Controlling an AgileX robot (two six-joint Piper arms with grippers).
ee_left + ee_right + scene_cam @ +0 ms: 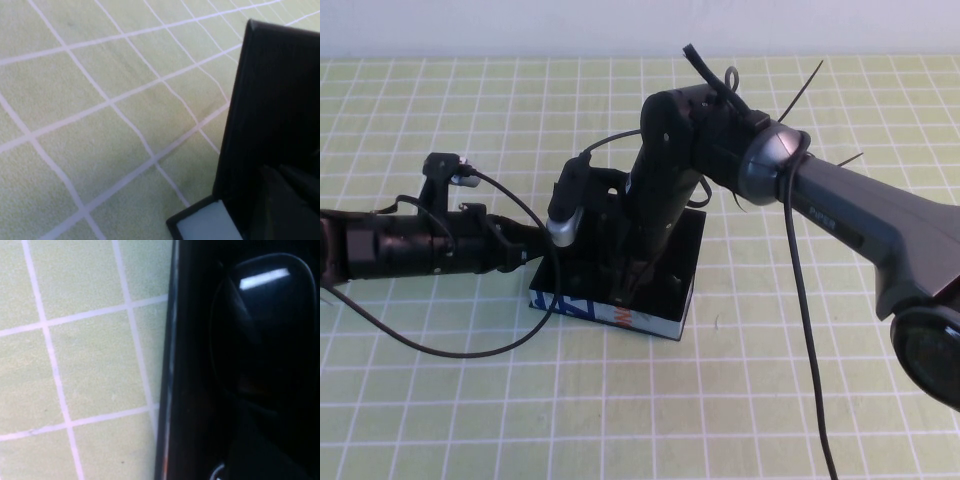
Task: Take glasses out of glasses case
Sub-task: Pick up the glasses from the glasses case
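Right gripper (pixel 630 285) inside glasses case (pixel 660 322), left gripper (pixel 582 205) alongside, green gridded tabletop (pixel 470 400).

The high view looks down from the robot's side, taking in part of the green grid mat (pixel 440 400) with the glasses case (pixel 665 265) near centre. The left wrist view sits close at the case's 9 o'clock side; the right wrist view looks straight down into it. All three share case and mat.
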